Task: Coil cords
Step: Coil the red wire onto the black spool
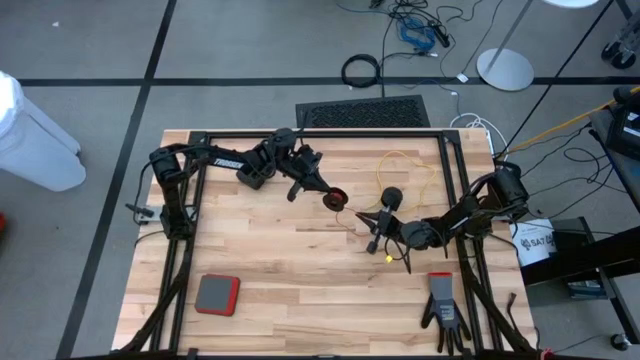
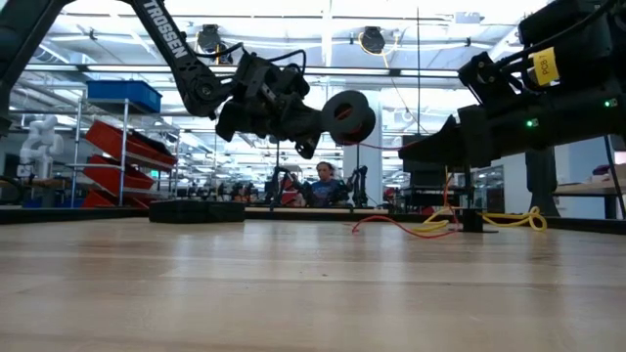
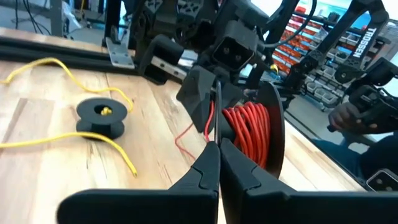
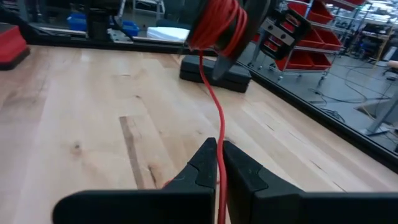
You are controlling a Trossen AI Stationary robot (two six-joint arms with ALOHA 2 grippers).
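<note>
High view: the left gripper [image 1: 322, 190], jaws closed on a black reel [image 1: 336, 198] wound with red cord [image 3: 245, 130], holds it above mid-tabletop [image 1: 280, 270], its axis about level. A red strand runs down into the right gripper [image 1: 374, 232], jaws shut on it. Nearby, a second reel [image 1: 391, 197] lies flat, its yellow cord [image 1: 405, 160] looping loosely beyond.

both hands [image 3: 219, 163] [image 4: 219, 163] closed, near mid-table
</note>
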